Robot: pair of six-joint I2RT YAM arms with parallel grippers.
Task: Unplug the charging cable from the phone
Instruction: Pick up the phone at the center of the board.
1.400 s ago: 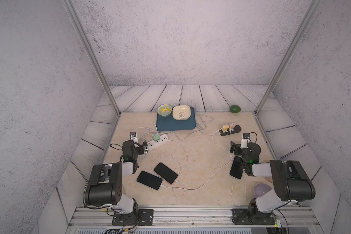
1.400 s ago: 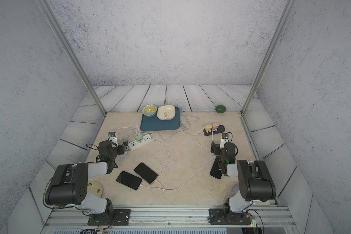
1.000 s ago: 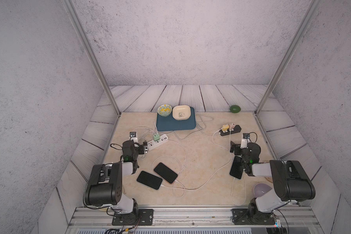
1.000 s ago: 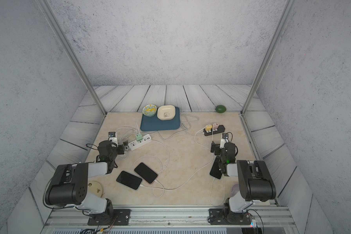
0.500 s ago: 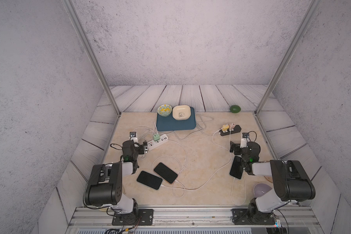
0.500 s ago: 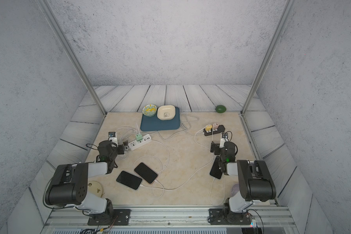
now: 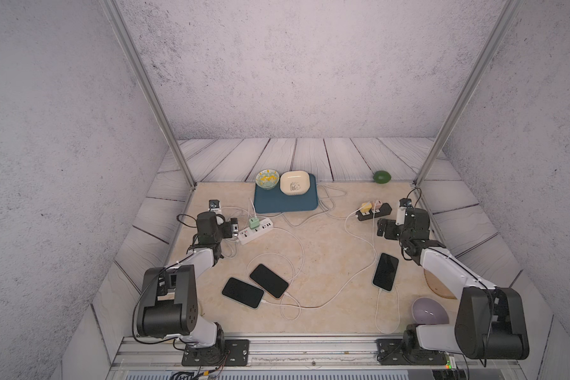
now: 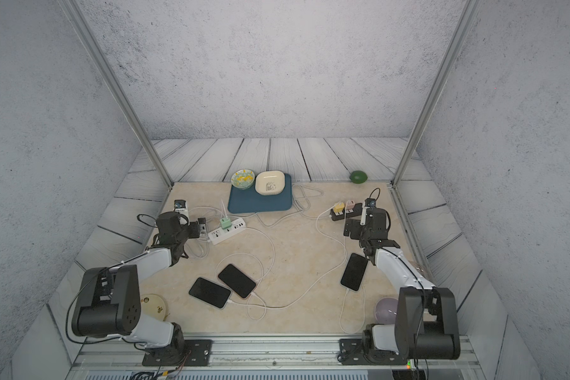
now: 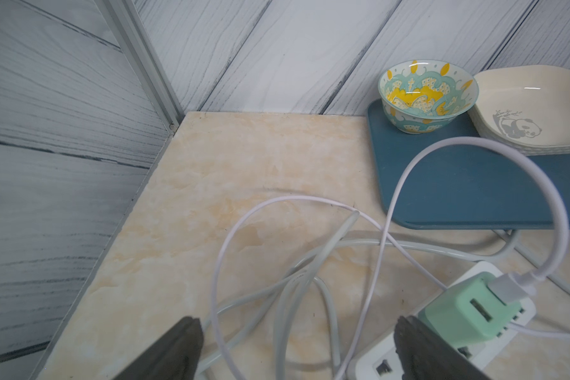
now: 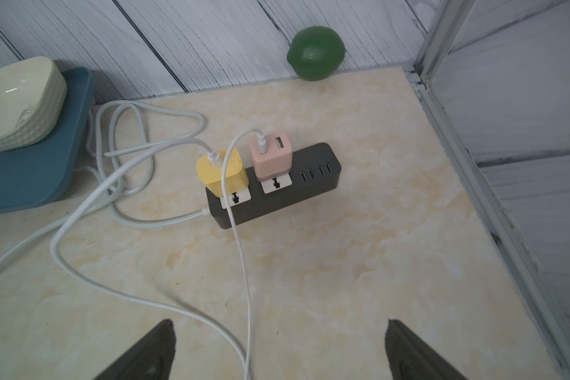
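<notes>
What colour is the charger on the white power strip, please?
The charger is mint green, clearest in the left wrist view.

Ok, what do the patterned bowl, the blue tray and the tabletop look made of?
Patterned bowl: likely glazed ceramic, glossy with painted motifs. Blue tray: probably matte plastic, uniform colour, rounded rim. Tabletop: marble-look slab or laminate, beige veining.

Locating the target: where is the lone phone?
In both top views the phone lies on the right side, beside the right arm, nearer the camera than the black power strip.
</notes>
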